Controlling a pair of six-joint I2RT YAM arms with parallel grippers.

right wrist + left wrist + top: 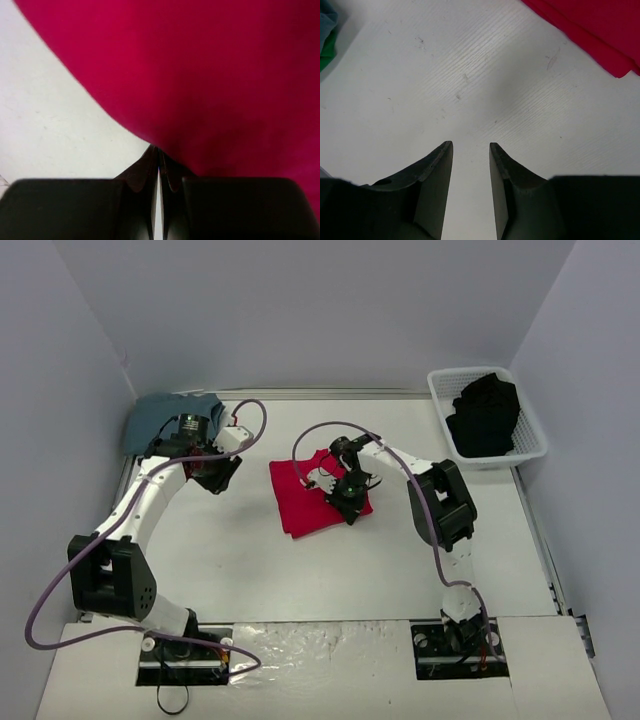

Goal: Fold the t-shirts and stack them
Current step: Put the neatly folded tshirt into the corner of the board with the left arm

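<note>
A bright red t-shirt [300, 502] lies partly folded at the middle of the table. My right gripper [346, 502] is at its right edge, and in the right wrist view its jaws [159, 150] are shut on the rim of the red cloth [210, 75], which fills most of that view. The slate blue-grey t-shirt [160, 415] lies folded at the far left corner. My left gripper [218, 478] hovers between that shirt and the red one, open over bare table [471, 145] with nothing between its fingers. The black t-shirt [485, 415] sits in the basket.
The white slatted basket [440, 390] stands at the far right corner against the wall. Walls close off the back and both sides. A corner of the red t-shirt [600, 30] shows at the top right of the left wrist view, the blue-grey t-shirt [326, 22] at its top left.
</note>
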